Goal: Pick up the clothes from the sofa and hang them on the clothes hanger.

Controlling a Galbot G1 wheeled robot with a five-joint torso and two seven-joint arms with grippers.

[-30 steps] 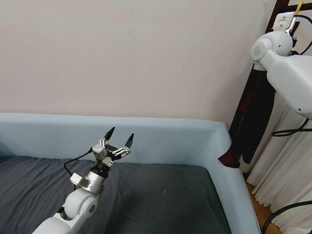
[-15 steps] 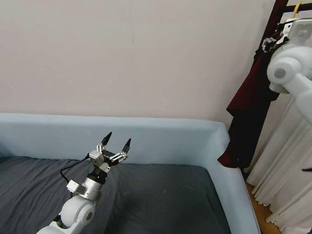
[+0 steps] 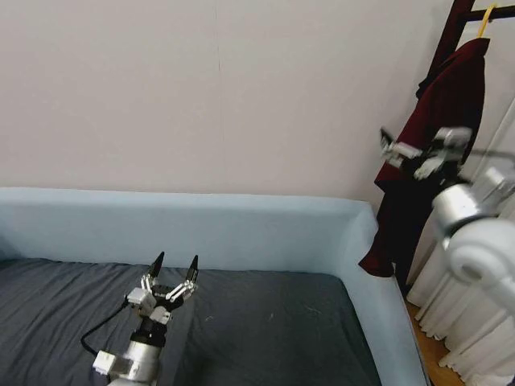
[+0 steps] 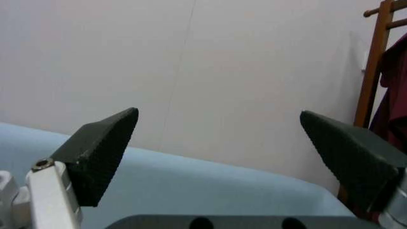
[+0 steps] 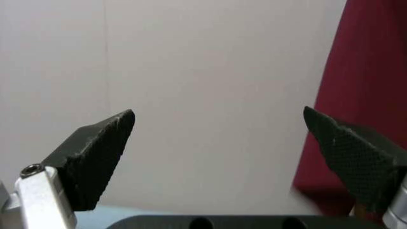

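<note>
A dark red garment (image 3: 438, 153) hangs from a yellow hanger (image 3: 486, 16) on the dark wooden clothes stand (image 3: 451, 28) at the right; the garment's edge also shows in the right wrist view (image 5: 369, 109). My right gripper (image 3: 414, 151) is open and empty, held in the air just left of the hanging garment. My left gripper (image 3: 175, 270) is open and empty, low over the sofa seat (image 3: 265, 330), fingertips pointing up toward the backrest. In the left wrist view the open fingers (image 4: 102, 148) frame the wall and the backrest.
The sofa has a pale blue backrest (image 3: 241, 229) and side arm (image 3: 386, 305), with a dark grey seat cover. White curtains (image 3: 471, 322) hang at the right behind the stand. A plain wall (image 3: 201, 96) fills the background.
My right arm has dropped from the top of the stand, leaving the garment hanging, and its gripper now sits lower, beside the garment. My left gripper has sunk lower toward the seat.
</note>
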